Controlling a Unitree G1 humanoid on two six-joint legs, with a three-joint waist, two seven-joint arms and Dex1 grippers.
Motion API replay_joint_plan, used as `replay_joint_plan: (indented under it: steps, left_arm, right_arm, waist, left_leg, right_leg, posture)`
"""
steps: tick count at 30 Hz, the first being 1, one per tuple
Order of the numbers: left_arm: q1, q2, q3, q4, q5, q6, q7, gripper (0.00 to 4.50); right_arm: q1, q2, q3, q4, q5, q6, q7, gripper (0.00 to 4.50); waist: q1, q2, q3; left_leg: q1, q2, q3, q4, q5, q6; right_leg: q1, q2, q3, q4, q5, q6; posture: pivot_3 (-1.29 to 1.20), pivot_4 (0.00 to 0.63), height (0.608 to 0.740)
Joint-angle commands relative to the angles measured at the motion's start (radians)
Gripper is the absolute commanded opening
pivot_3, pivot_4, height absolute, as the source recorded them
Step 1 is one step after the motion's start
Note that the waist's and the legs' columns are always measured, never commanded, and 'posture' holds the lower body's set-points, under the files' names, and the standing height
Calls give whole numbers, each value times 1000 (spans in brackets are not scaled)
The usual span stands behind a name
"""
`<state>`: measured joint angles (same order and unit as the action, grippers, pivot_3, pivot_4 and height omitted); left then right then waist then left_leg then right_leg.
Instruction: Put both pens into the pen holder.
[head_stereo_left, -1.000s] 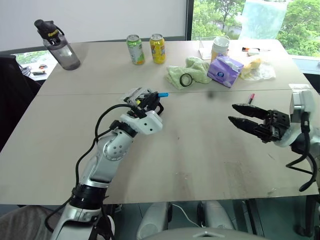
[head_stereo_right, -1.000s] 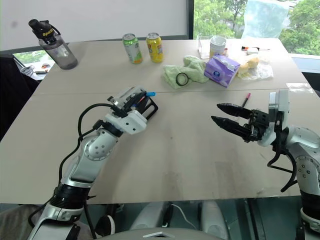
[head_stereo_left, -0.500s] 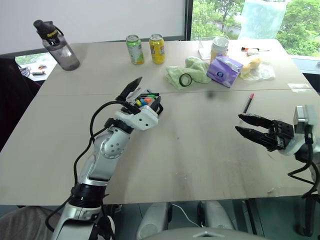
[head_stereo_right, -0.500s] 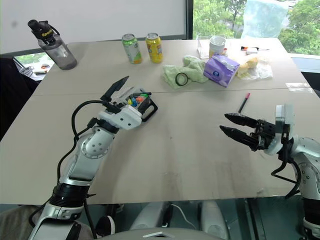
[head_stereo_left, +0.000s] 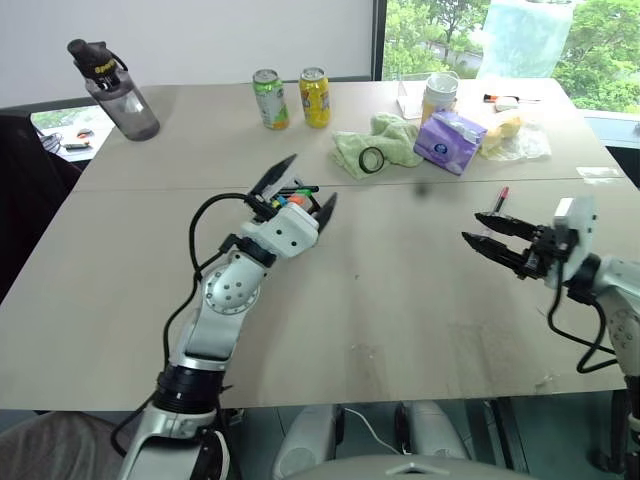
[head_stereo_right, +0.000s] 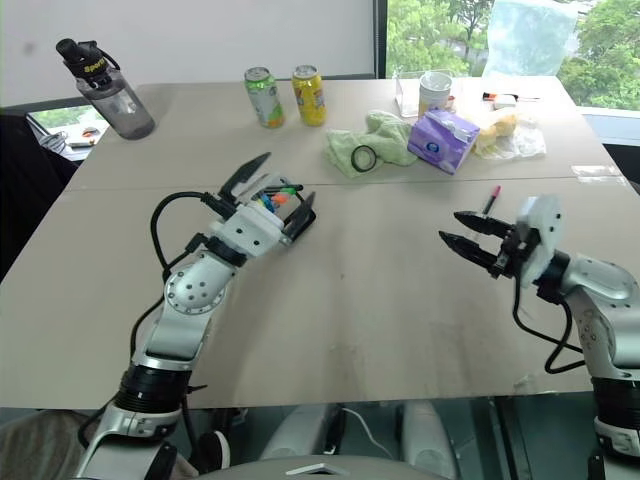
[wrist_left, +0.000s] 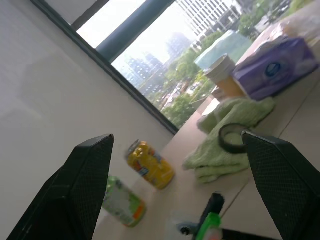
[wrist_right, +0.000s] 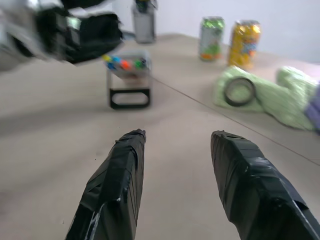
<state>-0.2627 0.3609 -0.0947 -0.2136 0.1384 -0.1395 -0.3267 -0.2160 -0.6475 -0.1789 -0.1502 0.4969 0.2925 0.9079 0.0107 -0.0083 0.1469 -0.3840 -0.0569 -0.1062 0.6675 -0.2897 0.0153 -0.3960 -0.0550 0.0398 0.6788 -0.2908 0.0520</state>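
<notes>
Black open-frame pen holder stands mid-table; my right wrist view shows coloured tips inside, also seen in head views between the fingers of my left gripper, spread wide, empty. Right gripper part-open, empty, bare tabletop around. Red-capped dark pen lies just beyond it.

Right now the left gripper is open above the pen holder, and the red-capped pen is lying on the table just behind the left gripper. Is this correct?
Not quite. The red-capped pen lies on the table just behind the right gripper, not the left; the left eye view shows it. The rest holds: the left gripper is open above the pen holder.
</notes>
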Motion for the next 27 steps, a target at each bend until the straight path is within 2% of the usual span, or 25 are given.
replay_joint_plan:
  steps: [1, 6, 12, 15, 20, 27]
  left_arm:
    - [56, -30, -33, -134, -276, 191, -149, 4355]
    - [77, 34, 18, -245, -491, 475, -242, 4355]
    - [58, 252, 115, -378, -863, 899, -378, 4355]
    - [16, 367, 164, -411, -985, 1008, -440, 4355]
    - [-65, 505, 210, -392, -1023, 1038, -514, 4355]
    - [-140, 531, 212, -362, -1019, 1034, -529, 4355]
  right_arm:
    - [-61, 43, 43, 29, -173, -46, -193, 2269]
    - [-115, 82, 93, 66, -364, 46, -423, 2269]
    - [-232, 130, 77, 109, -388, 393, -576, 2269]
    - [-271, 160, 48, 118, -352, 487, -598, 2269]
    - [-319, 195, 37, 126, -329, 646, -629, 2269]
    - [-417, 254, -10, 248, -341, 848, -743, 2269]
  waist:
    - [-6, 0, 0]
    - [-15, 1, 0]
    - [-28, 1, 0]
    - [-30, 1, 0]
    - [-29, 1, 0]
    - [-31, 1, 0]
  left_leg:
    - [0, 0, 0, 0, 0, 0]
    - [0, 1, -1, -1, 0, -1]
    - [0, 0, 0, 0, 0, 0]
    - [0, 1, 0, -1, 0, -1]
    - [0, 0, 0, -1, 0, 0]
    - [1, 0, 0, -1, 0, 0]
  right_leg:
    - [0, 0, 0, 0, 0, 0]
    - [-1, 1, 0, 2, 0, 0]
    - [-1, 1, 0, 1, 0, 0]
    - [-1, 2, 0, 1, 0, 0]
    - [0, 2, 0, 1, 0, 0]
    - [-1, 2, 0, 1, 0, 0]
  posture:
    - [0, 150, 740]
    - [0, 150, 740]
    - [0, 150, 740]
    - [0, 150, 740]
    - [0, 150, 740]
    - [0, 150, 740]
